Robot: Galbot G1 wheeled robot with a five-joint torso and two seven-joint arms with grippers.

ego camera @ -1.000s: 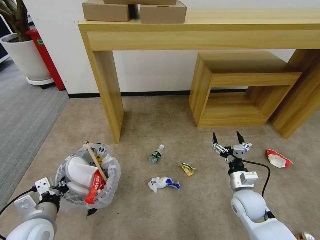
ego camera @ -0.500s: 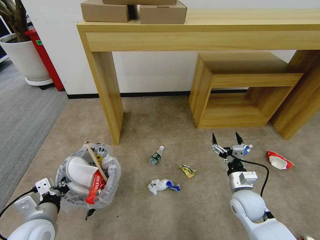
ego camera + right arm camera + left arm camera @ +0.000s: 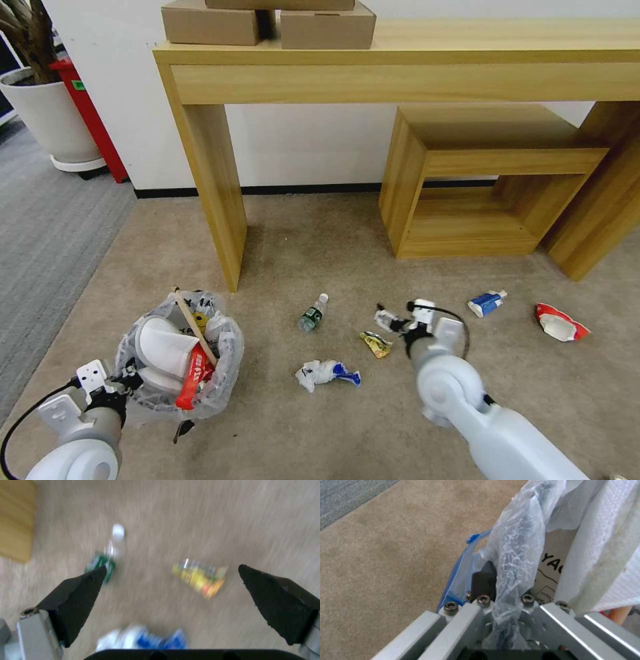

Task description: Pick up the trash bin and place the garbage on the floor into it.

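Clearly the step in hand is a fresh pick: the right gripper (image 3: 173, 590) hangs with its two black fingers (image 3: 80, 590) spread wide and nothing between them, above the beige carpet (image 3: 320, 247). In the right wrist view a yellow crumpled wrapper (image 3: 200, 577) lies between the fingertips, a small green-labelled plastic bottle (image 3: 103, 562) sits by one finger, and a white-and-blue paper wad (image 3: 143, 637) lies close under the wrist. In the head view these three lie near one another on the carpet.

The left gripper (image 3: 503, 605) is clamped on the plastic-lined rim of the trash bin (image 3: 177, 353), at the robot's left, which already carries a white slipper (image 3: 163, 347), a wooden stick (image 3: 193, 323) and red paper (image 3: 189, 380).

To do this well, the arm should probably settle first, centre the fingers over the wrapper, come straight down and close only with both tips astride it. A blue-white tube (image 3: 487, 302) and a red-and-white wrapper (image 3: 559, 322) lie farther right.
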